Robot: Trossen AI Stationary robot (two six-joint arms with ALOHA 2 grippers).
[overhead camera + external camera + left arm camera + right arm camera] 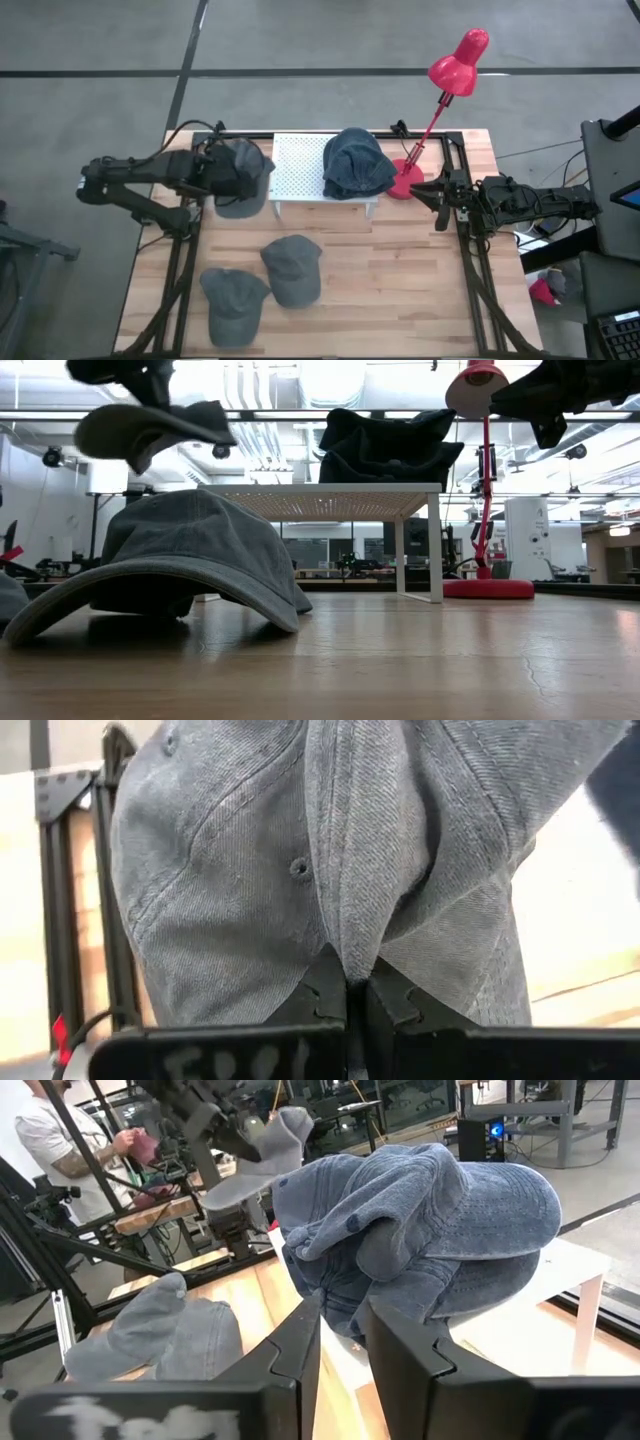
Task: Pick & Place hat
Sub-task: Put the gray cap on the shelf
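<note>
My left gripper is shut on a grey cap, which it holds in the air by the left end of the white perforated rack. In the low view this cap hangs high above the table. Blue denim caps lie stacked on top of the rack. Two more grey caps rest brim-down on the wooden table. My right gripper waits open at the table's right edge, pointing toward the blue caps without touching them. My left gripper pinches a raised fold of the grey cap's crown between its two shut fingers. The fingers come in steeply downward from the table's left side. The cap is lifted clear of the table, its brim drooping below the fingers.
A red desk lamp stands with its base by the rack's right end, close to my right gripper. Black frame rails run along both table sides. Bare wood lies in the near right part of the table. A person stands beyond the table.
</note>
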